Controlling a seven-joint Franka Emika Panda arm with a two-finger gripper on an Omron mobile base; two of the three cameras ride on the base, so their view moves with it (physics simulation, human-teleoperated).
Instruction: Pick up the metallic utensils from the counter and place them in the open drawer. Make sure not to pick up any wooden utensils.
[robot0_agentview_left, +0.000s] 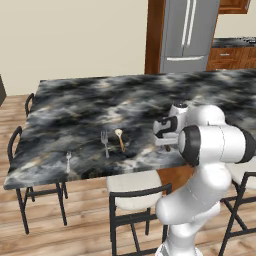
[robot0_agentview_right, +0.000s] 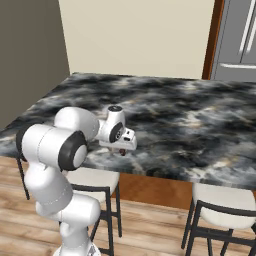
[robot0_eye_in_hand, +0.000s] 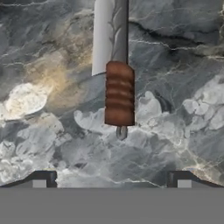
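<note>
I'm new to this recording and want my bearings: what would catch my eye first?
The marbled counter dominates, with the white arm bent over its near edge. Under the open claw lies a cleaver, reddish handle toward the claw. Farther left sit a fork beside a wooden spoon, and a smaller fork near the edge.

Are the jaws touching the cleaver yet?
Apart. In the hand view the fingertips sit wide open, with bare counter between them and the cleaver handle.
</note>
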